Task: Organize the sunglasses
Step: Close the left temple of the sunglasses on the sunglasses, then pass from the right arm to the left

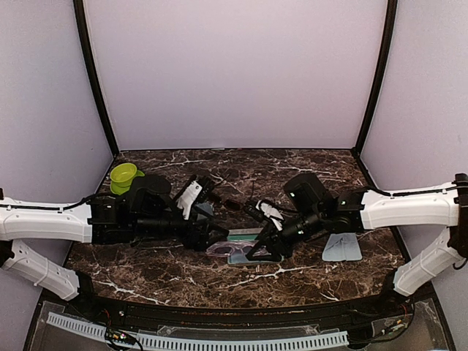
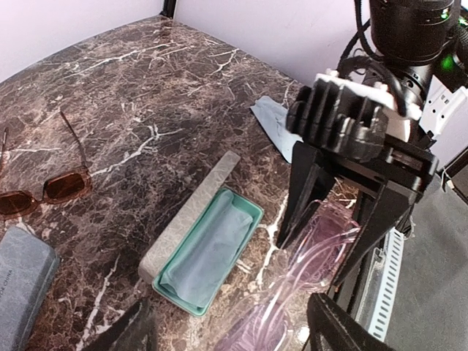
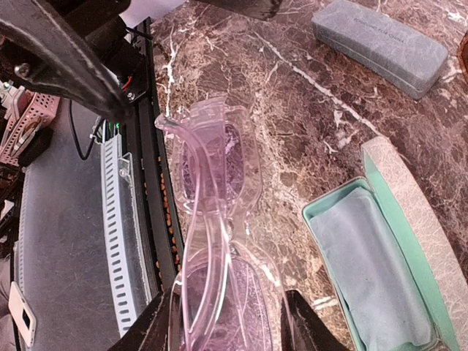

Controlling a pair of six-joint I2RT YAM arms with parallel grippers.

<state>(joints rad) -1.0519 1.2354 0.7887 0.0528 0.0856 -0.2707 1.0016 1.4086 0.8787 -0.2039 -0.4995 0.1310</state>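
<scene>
The purple-tinted sunglasses [image 3: 216, 219] are folded, just in front of the open case, and also show in the left wrist view [image 2: 318, 252] and the top view [image 1: 221, 251]. My right gripper [image 3: 230, 333] is shut on one lens end, fingers [image 2: 303, 190] pressing both sides. My left gripper [image 2: 234, 333] is open, its fingers wide on either side of the other lens end. The reddish-brown sunglasses [image 2: 47, 191] lie unfolded on the marble, farther back. The beige case [image 2: 191, 210] lies open, with a teal lining and a blue cloth [image 2: 208, 248] inside.
A shut blue-grey case [image 2: 20, 281] lies beside the brown pair and also shows in the right wrist view [image 3: 380, 42]. A loose light-blue cloth [image 1: 341, 247] lies right of the right gripper. A green funnel-like cup [image 1: 124, 176] stands at the back left. The table's front edge [image 3: 150, 183] is close.
</scene>
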